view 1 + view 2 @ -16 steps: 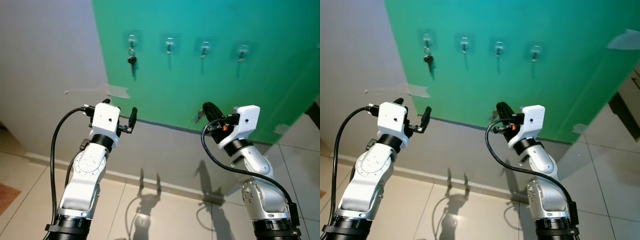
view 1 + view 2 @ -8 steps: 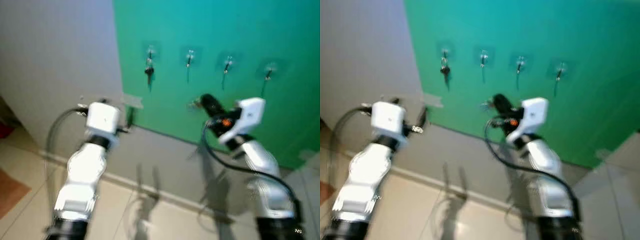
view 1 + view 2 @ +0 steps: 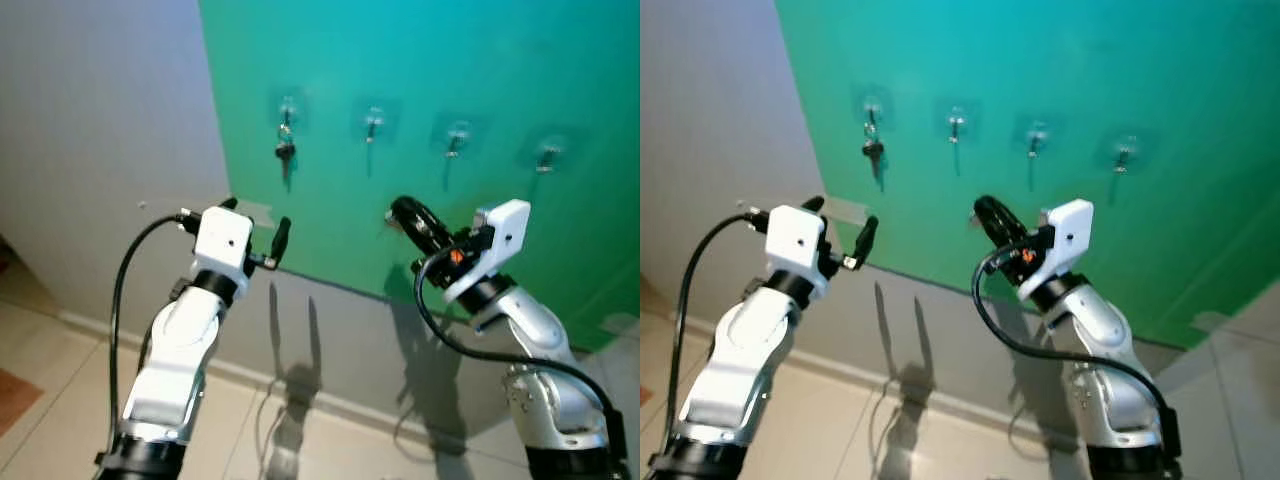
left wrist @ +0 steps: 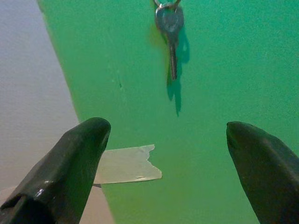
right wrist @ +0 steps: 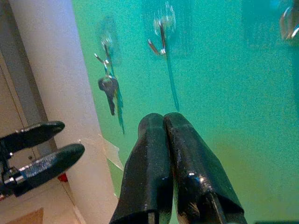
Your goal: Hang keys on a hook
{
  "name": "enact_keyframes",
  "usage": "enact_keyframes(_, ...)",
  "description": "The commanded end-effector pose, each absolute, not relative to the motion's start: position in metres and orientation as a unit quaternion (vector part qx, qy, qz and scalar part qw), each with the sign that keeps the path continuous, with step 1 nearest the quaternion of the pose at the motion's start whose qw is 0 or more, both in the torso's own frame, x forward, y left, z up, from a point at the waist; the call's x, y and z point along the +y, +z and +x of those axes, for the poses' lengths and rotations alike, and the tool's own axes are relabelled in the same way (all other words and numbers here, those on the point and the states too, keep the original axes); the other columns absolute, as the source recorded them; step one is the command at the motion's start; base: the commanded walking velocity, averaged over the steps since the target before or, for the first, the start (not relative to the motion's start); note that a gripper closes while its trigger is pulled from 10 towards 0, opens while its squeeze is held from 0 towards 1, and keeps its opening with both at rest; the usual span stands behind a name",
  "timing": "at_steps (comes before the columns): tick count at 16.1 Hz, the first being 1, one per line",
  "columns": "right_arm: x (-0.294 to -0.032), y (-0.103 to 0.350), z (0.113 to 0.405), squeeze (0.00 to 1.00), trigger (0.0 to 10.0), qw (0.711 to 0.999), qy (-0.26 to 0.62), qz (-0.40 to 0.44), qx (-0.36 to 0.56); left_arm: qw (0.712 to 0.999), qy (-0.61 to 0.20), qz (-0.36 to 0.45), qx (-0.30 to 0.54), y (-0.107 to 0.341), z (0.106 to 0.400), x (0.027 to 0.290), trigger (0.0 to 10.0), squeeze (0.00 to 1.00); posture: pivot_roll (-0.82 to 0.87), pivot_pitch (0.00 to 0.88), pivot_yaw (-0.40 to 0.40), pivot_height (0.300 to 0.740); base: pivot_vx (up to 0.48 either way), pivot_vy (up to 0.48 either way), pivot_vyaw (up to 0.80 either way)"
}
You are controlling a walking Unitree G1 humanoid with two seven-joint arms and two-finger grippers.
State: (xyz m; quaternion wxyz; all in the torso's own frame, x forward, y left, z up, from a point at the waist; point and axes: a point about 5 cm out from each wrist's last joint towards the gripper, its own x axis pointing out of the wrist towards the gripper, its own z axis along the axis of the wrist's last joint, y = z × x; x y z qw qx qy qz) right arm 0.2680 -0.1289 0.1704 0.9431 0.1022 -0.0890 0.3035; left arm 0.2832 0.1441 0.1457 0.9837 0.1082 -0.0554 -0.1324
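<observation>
Four clear hooks sit in a row on the green wall panel. A dark-headed key hangs from the leftmost hook; the second hook is bare. My right gripper is raised below and between the second and third hooks, shut, with a small bit of silver metal showing at its tip. In the right wrist view its fingers are pressed together and point toward the second hook. My left gripper is open below the hung key, holding nothing.
The third hook and fourth hook are bare. A strip of pale tape marks the panel's left edge against the grey wall. A baseboard and beige floor tiles lie below.
The view shifted and blurred as I moved closer to the wall. My right gripper now stands higher, nearer the row of hooks. The left gripper stays open.
</observation>
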Motion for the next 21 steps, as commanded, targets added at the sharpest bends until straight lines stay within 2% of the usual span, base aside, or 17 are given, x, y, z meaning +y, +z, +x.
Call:
enact_keyframes(1,-0.126,0.181,0.268,0.0,10.0,0.936,0.318,0.108,-0.107,0.983,-0.138,0.107,-0.059,0.147,0.282,0.145,10.0,0.0,-0.08,0.0,-0.035,0.74,0.0,0.0,0.0)
enact_keyframes(4,-0.124,0.189,0.269,0.0,10.0,0.932,0.325,0.111,-0.118,0.975,-0.184,0.104,-0.068,0.148,0.279,0.136,10.0,0.0,-0.07,0.0,-0.039,0.74,0.0,0.0,0.0)
enact_keyframes(6,-0.122,0.196,0.271,0.0,10.0,0.929,0.328,0.11,-0.128,0.952,-0.291,0.079,-0.06,0.147,0.263,0.12,10.0,0.0,-0.07,0.0,-0.045,0.74,0.0,0.0,0.0)
enact_keyframes(8,-0.119,0.2,0.272,0.0,10.0,0.927,0.333,0.112,-0.135,0.941,-0.324,0.08,-0.052,0.145,0.258,0.116,10.0,0.0,-0.07,0.0,-0.044,0.74,0.0,0.0,0.0)
enact_keyframes(16,-0.098,0.22,0.291,0.0,10.0,0.928,0.319,0.114,-0.155,0.941,-0.324,0.081,-0.05,0.146,0.259,0.121,10.0,0.0,-0.06,0.0,-0.051,0.74,0.0,0.0,0.0)
enact_keyframes(21,-0.098,0.222,0.302,0.0,10.0,0.94,0.281,0.119,-0.149,0.942,-0.322,0.082,-0.05,0.147,0.26,0.121,10.0,0.0,-0.06,0.0,-0.052,0.74,0.0,0.0,0.0)
